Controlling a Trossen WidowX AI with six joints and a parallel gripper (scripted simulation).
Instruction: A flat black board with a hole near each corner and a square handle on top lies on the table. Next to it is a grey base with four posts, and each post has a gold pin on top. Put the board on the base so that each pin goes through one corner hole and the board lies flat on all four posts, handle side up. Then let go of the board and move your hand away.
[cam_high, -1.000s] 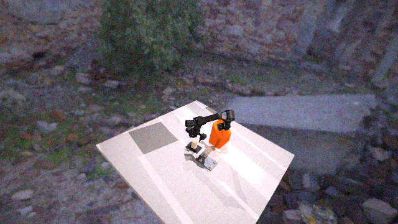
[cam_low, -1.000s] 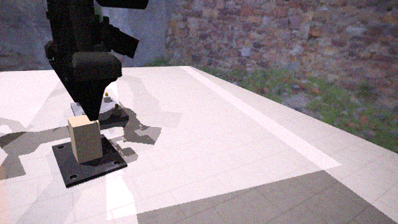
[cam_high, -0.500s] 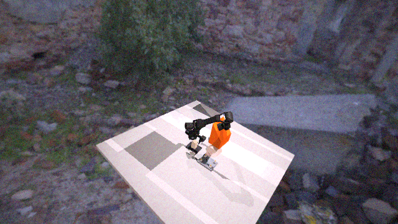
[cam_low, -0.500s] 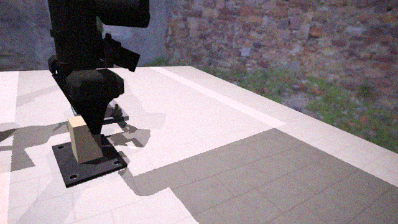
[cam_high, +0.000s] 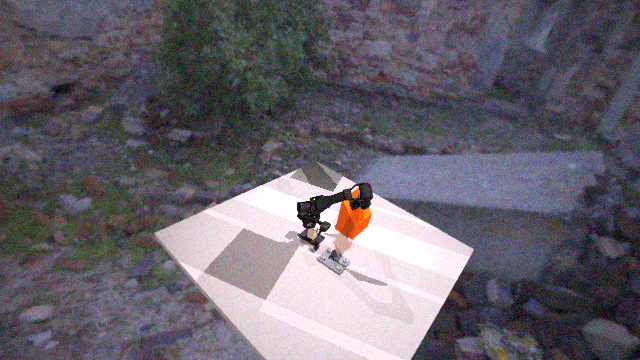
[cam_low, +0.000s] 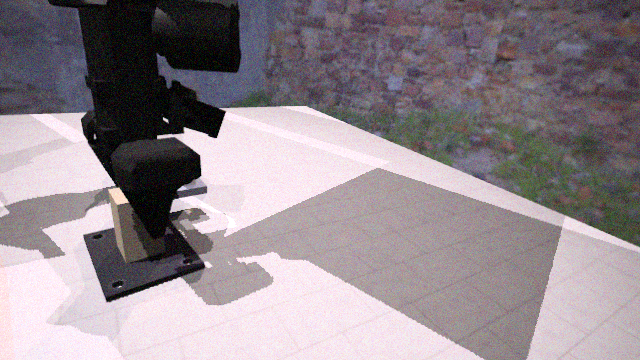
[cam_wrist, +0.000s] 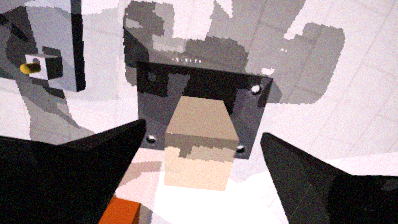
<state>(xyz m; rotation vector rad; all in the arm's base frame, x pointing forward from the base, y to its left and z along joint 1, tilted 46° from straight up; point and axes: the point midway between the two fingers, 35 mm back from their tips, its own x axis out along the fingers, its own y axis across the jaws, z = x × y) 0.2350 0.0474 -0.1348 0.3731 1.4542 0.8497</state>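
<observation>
The flat black board (cam_high: 316, 241) (cam_low: 150, 272) (cam_wrist: 150, 110) lies on the table, with its square tan handle (cam_low: 125, 230) (cam_wrist: 200, 145) pointing up. Its corner holes show as small light spots in the wrist view. My gripper (cam_wrist: 204, 131) is open and empty, pointing down over the board. Its fingers stand on either side of the handle, with gaps on both sides in the wrist view. In the exterior view one fingertip is low beside the handle; the other is hidden. The grey base (cam_high: 334, 265) (cam_wrist: 57, 20) stands beside the board. One post with its gold pin (cam_wrist: 30, 68) shows in the wrist view.
An orange block (cam_high: 354, 220) (cam_wrist: 120, 212) stands by the arm's mount, behind the grey base in the top view. The arm hides most of the grey base in the exterior view. Dark shadows cross the pale table (cam_high: 350, 320) (cam_low: 350, 325).
</observation>
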